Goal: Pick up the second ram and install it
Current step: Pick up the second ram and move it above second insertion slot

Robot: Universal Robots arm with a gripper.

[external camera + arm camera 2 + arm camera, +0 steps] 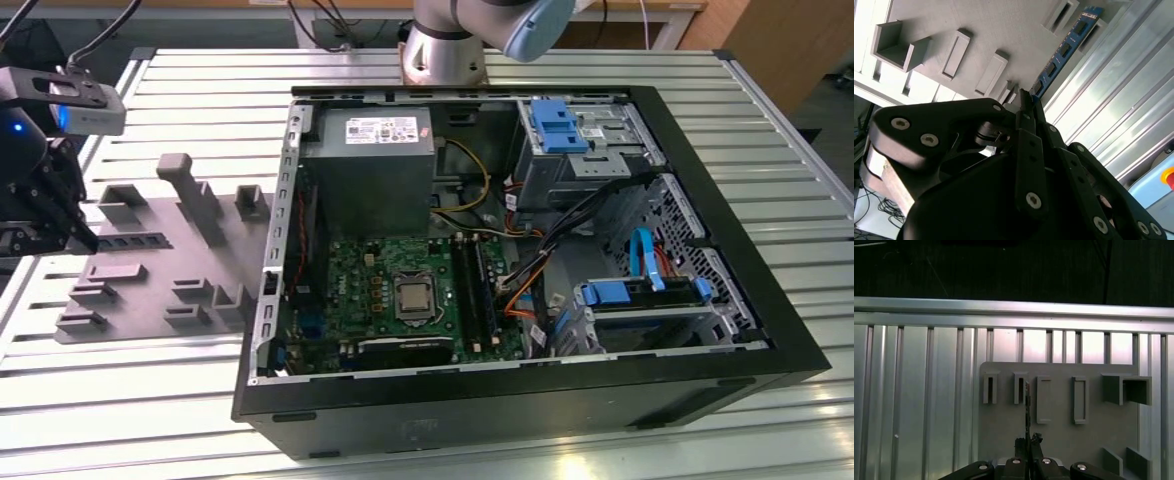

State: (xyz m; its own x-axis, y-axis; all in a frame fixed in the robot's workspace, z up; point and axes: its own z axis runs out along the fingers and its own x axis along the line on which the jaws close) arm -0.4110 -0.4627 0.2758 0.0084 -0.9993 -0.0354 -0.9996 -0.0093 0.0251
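First wrist view: second ram (1027, 410), slatted table (914, 390)

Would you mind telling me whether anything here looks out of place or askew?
Nothing looks damaged or spilled. One oddity: the gripper clasps the second ram at its very end, so the stick juts far out over the gray fixture plate.
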